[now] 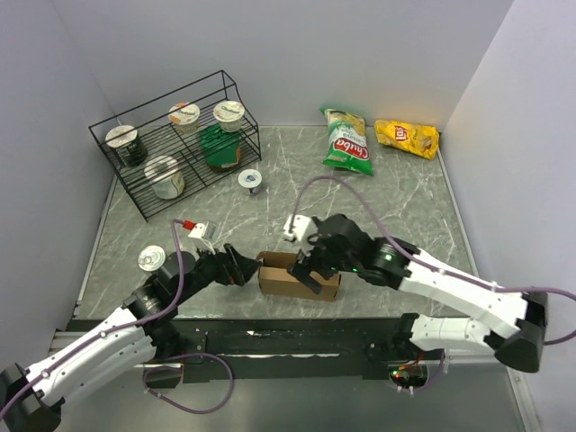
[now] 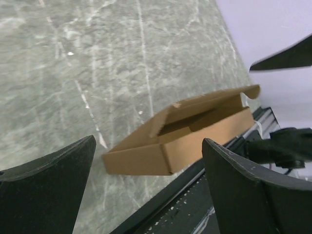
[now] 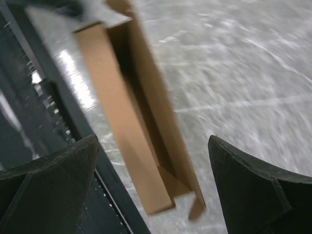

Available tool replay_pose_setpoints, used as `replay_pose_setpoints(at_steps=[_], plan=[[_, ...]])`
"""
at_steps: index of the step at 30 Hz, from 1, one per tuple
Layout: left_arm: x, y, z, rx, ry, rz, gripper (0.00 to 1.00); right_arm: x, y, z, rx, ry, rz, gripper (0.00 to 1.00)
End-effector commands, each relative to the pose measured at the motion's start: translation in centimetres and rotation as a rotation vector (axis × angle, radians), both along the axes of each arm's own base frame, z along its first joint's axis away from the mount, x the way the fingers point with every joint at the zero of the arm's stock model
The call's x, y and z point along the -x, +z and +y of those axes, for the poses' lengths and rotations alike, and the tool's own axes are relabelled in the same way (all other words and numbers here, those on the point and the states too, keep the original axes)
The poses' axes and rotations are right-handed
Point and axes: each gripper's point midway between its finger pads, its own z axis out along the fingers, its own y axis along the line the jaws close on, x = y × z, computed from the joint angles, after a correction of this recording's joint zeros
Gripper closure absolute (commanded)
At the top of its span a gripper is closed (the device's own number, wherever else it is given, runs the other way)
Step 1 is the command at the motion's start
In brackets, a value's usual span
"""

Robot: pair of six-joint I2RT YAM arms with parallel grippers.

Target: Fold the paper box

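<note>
I have the paper box [image 1: 277,275] sitting at the near edge of the grey marbled surface [image 1: 396,207], close to the black rail in front of the arm bases. It is plain brown cardboard, already raised into a shallow long tray with its side walls up. In the left wrist view one flap leans over the top at a slant rather than lying flat.

The left hand [image 1: 249,267] is just beside the box's left end, with its jaws spread wide. Its two dark fingers [image 2: 48,190] frame the box from a little way off and touch nothing.

The right hand [image 1: 308,273] hangs over the right half of the box, also with its jaws wide apart. From its wrist camera I look down into the open tray, one finger [image 3: 48,185] on each side. That picture is smeared, so I can't say whether a fingertip brushes a wall, but nothing looks gripped.

Farther back, well apart from the box, lie a green chip bag [image 1: 346,144] and a yellow chip bag [image 1: 407,138]. A black wire rack [image 1: 171,153] holding cups stands at the back left.
</note>
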Motion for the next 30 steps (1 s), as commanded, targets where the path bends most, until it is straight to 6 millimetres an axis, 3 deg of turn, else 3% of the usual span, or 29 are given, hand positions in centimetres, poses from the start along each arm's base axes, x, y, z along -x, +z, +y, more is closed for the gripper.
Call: replay_pose_setpoints(at_steps=[1, 6, 13, 20, 26, 30], plan=[[-0.7, 1.7, 0.7, 0.018, 0.014, -0.006, 0.04, 0.6, 2.8, 4.5, -0.069, 0.261, -0.015, 0.00], [-1.1, 1.2, 1.5, 0.014, 0.026, 0.007, 0.04, 1.3, 0.5, 5.7, -0.005, 0.342, 0.079, 0.00], [-1.7, 1.4, 2.2, 0.001, 0.040, 0.002, 0.04, 0.6, -1.8, 4.9, 0.061, 0.314, 0.068, 0.00], [-1.8, 1.9, 1.7, 0.001, 0.009, -0.002, 0.04, -0.1, -4.3, 4.0, 0.132, 0.274, 0.032, 0.01], [-1.9, 1.8, 1.9, -0.018, 0.010, 0.002, 0.04, -0.8, -5.3, 3.7, 0.159, 0.250, 0.015, 0.02], [-1.9, 1.6, 2.0, -0.021, 0.015, 0.008, 0.04, -1.1, -5.6, 3.7, 0.173, 0.242, 0.005, 0.10]])
